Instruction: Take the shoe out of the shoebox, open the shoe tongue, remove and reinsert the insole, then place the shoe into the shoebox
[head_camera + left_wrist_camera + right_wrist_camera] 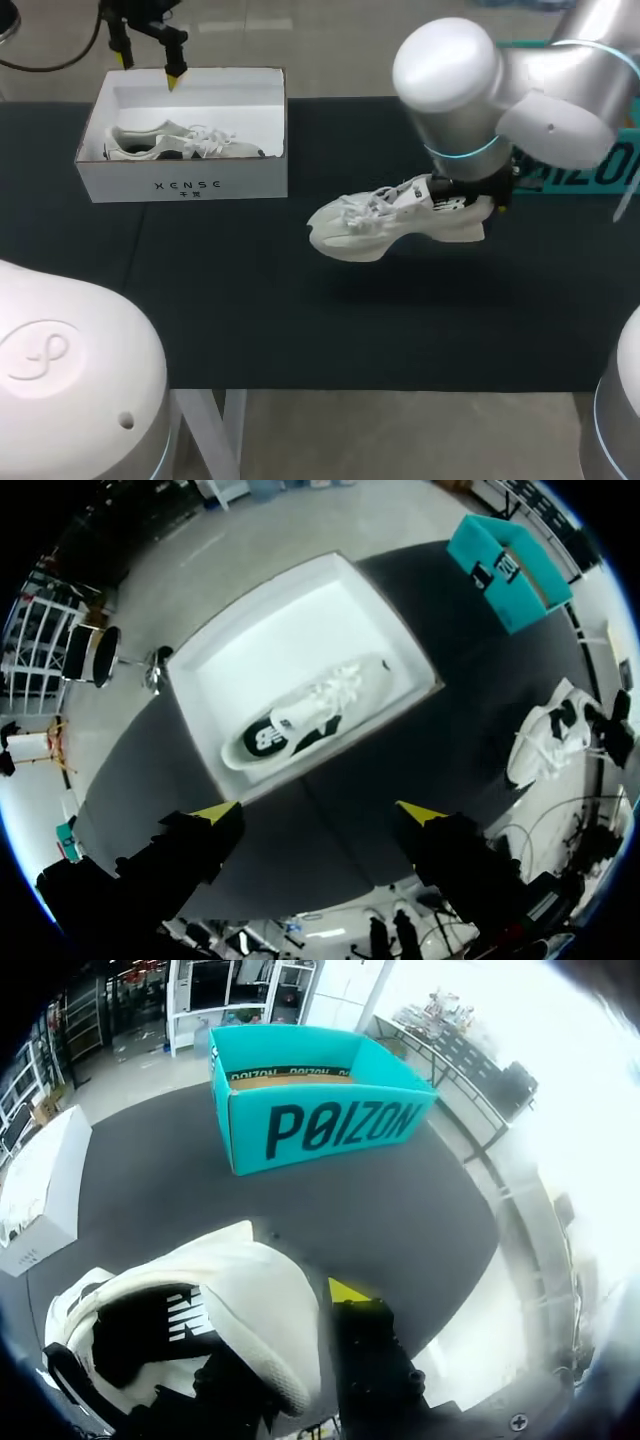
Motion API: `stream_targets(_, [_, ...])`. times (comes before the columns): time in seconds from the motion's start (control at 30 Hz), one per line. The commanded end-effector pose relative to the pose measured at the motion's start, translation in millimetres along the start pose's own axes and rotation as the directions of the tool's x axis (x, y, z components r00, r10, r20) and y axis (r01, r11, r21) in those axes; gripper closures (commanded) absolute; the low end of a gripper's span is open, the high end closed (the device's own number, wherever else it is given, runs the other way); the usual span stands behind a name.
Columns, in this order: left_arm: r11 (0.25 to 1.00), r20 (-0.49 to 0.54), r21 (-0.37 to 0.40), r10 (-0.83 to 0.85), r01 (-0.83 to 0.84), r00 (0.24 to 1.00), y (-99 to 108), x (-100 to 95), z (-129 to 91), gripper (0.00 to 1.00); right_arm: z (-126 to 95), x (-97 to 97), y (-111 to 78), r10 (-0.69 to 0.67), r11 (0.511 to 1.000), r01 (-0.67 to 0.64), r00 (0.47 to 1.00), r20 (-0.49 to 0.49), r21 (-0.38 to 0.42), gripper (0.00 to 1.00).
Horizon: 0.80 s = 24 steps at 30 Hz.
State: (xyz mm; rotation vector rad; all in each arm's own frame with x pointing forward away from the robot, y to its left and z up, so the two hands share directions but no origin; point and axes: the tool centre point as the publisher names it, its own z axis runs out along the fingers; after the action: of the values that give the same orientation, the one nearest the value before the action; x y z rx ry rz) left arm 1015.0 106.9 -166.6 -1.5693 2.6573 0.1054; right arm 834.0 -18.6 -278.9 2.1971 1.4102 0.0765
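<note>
Right tool is clamped on the shoe at the heel. One yellow tip shows against the heel's right side; the other finger is hidden behind the shoe. The shoe hangs clear of the surface, just right of mid-surface, toe pointing left, laces up, with its shadow on the mat just nearer. The right arm comes in from the far right and covers the heel from above.

The shoebox sits far left, white, open-topped and flat on the surface, well apart from the held shoe. The boxed shoe sits upright inside, along the near wall.

Left tool hangs above the shoebox's far edge, fingers spread wide, nothing between them and touching nothing.

The surface is a dark mat with a seam running near-to-far under the shoebox's left half. The teal box stands open-topped at the far right, beyond the right tool.

Edges: the near edge runs the full width, with white arm housings overhanging both near corners. The shoebox's left wall sits close to the left edge. Bare mat spans the whole near half and the gap between the shoebox and the shoe.
</note>
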Motion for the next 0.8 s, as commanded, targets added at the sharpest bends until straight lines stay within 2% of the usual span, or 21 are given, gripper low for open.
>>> stream_targets(0.03, [1.0,0.011,0.007,-0.024,0.024,1.0,-0.9,-4.8,-4.4,0.0,11.8,32.3,-8.5,0.039,0.999,-0.042,0.996,0.078,0.03,1.0])
stream_targets(0.2, [0.996,0.027,0.049,-0.08,0.078,0.996,0.7,-15.0,-11.3,0.0,30.6,41.9,-22.2,0.036,0.996,-0.042,0.996,0.088,0.074,1.0])
stream_targets(0.47, [0.991,0.064,0.065,-0.122,0.118,0.99,2.0,-24.0,-15.4,0.0,54.9,47.7,-32.3,0.036,0.99,-0.047,0.996,0.087,0.132,1.0])
stream_targets(0.8, [0.99,0.094,0.047,-0.135,0.131,0.986,3.7,-28.3,-15.1,0.0,76.6,59.9,-27.2,0.093,0.987,-0.103,0.992,0.085,0.12,1.0])
